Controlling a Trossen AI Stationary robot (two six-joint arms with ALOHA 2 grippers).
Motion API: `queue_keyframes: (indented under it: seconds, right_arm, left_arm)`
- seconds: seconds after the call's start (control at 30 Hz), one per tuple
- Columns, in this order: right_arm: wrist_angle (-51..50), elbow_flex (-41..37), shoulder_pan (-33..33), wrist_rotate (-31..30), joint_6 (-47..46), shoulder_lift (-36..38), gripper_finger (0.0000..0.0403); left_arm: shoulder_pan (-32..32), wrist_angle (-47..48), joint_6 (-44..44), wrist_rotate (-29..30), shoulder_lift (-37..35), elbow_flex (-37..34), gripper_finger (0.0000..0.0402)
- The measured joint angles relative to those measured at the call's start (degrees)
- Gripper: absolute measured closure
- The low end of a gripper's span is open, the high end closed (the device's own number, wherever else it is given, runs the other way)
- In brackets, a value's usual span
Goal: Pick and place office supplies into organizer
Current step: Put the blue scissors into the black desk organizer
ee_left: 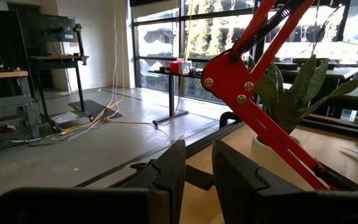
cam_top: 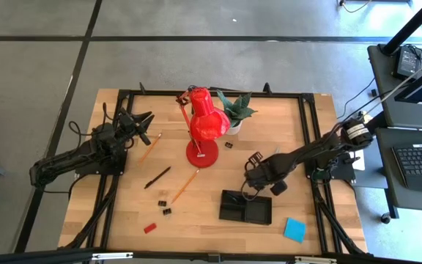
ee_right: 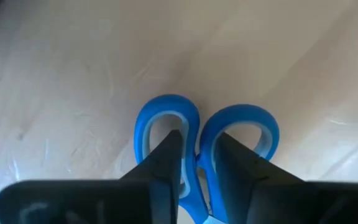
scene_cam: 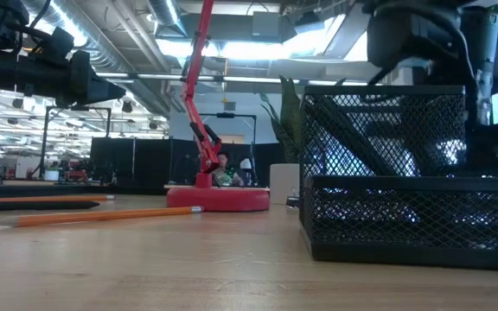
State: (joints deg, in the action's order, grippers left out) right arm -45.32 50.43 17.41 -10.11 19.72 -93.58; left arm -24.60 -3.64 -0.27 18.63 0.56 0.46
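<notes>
Right gripper [ee_right: 194, 165] fingers pinched narrow around the blue-handled scissors [ee_right: 207, 134], just above the wooden surface [cam_top: 204, 216], right beside the black organizer [cam_top: 245, 207]. Left gripper [ee_left: 194, 174] fingers nearly closed on nothing, parked at the far left edge near the red lamp [cam_top: 205, 126]. Orange pencils [cam_top: 185, 185], black pen [cam_top: 157, 177] loose mid-surface.

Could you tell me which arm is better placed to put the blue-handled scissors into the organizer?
The right: its gripper is closed on the scissors beside the organizer. The left gripper waits across the table.
</notes>
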Motion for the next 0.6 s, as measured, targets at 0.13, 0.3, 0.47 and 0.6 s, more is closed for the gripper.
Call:
queue_keyframes:
  seconds: [0.13, 0.3, 0.47, 0.6]
  right_arm:
    - [-0.1, 0.0, 0.0, -3.2, -3.6, 4.1, 0.0326]
    - [-0.4, 0.0, 0.0, -7.9, -9.1, 12.2, 0.0326]
    - [1.7, 0.1, 0.3, -11.9, -14.3, 21.2, 0.0326]
    - [9.4, 0.1, 1.4, -12.7, -15.3, 27.5, 0.0326]
  left_arm:
    - [0.0, 0.0, 0.0, 0.0, 0.0, 0.0, 0.0327]
    - [0.0, 0.0, 0.0, 0.0, 0.0, 0.0, 0.0327]
    - [0.0, 0.0, 0.0, 0.0, 0.0, 0.0, 0.0327]
    - [0.0, 0.0, 0.0, 0.0, 0.0, 0.0, 0.0327]
